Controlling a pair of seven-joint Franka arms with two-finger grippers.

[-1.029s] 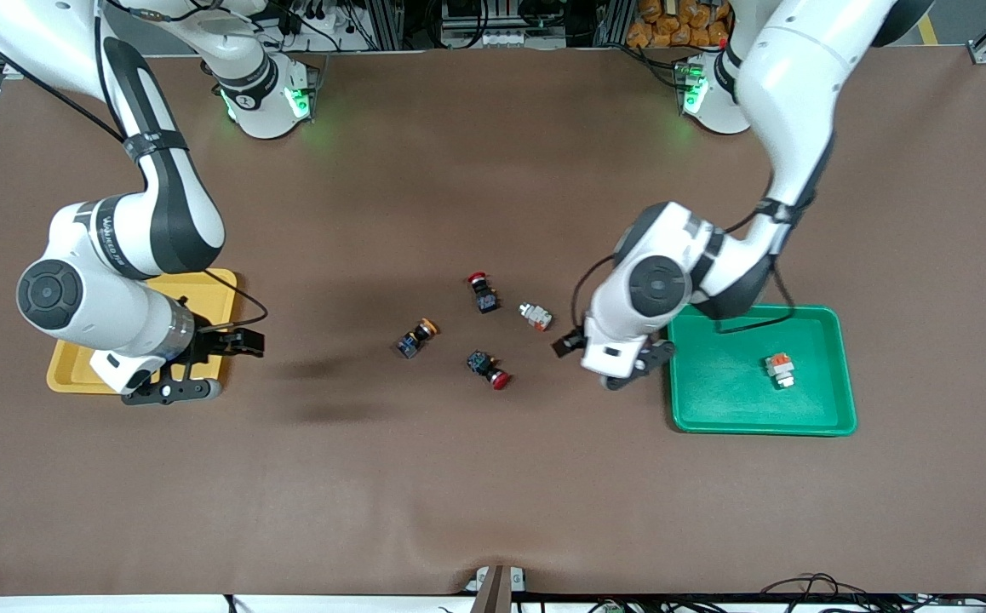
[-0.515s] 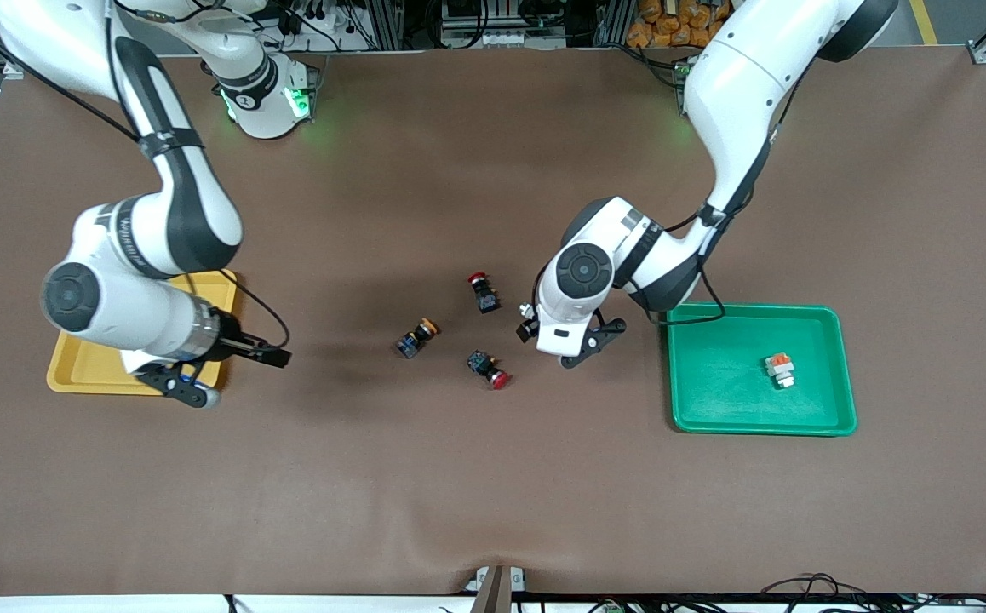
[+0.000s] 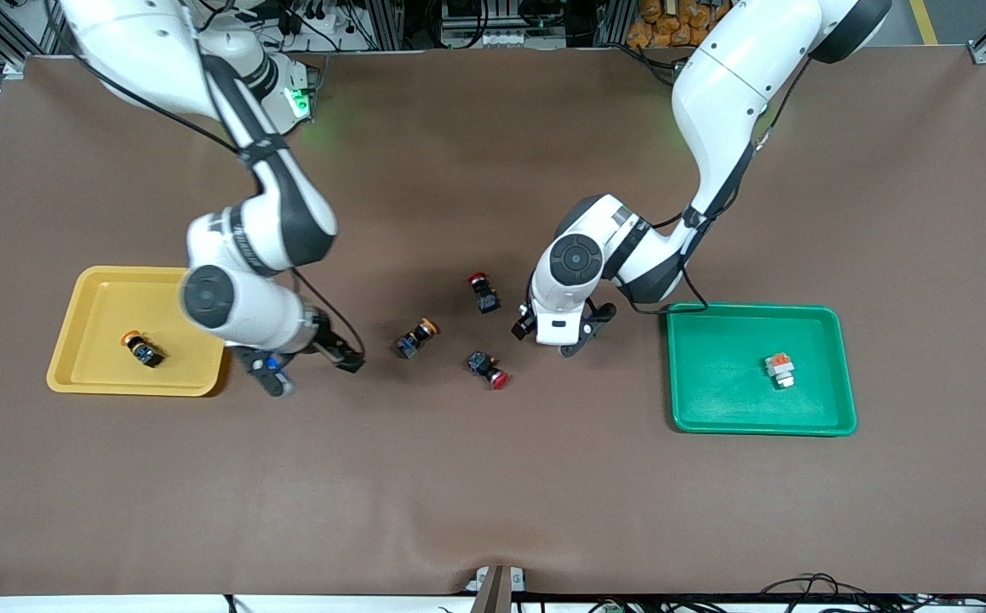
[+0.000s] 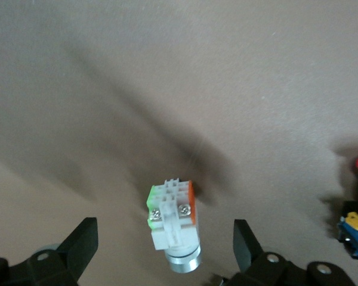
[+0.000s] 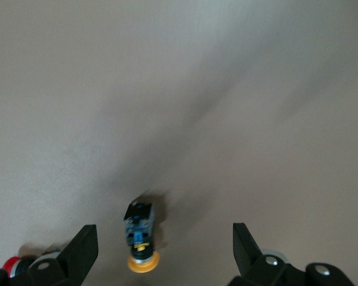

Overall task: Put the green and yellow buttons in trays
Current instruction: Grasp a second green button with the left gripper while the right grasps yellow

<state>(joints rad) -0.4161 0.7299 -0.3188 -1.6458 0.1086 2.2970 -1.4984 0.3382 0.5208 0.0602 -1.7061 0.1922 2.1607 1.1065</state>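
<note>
Buttons are half sorted, by my judgement: one yellow-capped button (image 3: 142, 349) lies in the yellow tray (image 3: 93, 298) and one white-grey button (image 3: 780, 369) lies in the green tray (image 3: 834, 375). Two are left on the bench (image 3: 493, 511). A second yellow-capped button (image 3: 416, 336) sits near the middle, and a second white-grey button (image 4: 173, 225) rests under the left arm.

The left gripper (image 4: 165, 250) hangs low over that white-grey button with its jaws spread wide to either side of it, holding nothing. The right gripper (image 5: 165, 250) hovers over bare bench between the yellow tray and the loose yellow-capped button, jaws likewise wide apart and empty, with the button lined up ahead of them.

Two red-capped buttons (image 3: 479, 290) (image 3: 490, 370) lie among the loose ones and look to be no part of the job.

From the front camera the left arm's wrist hides the white-grey button entirely; only the left wrist view shows it. The right gripper is smeared there too.
</note>
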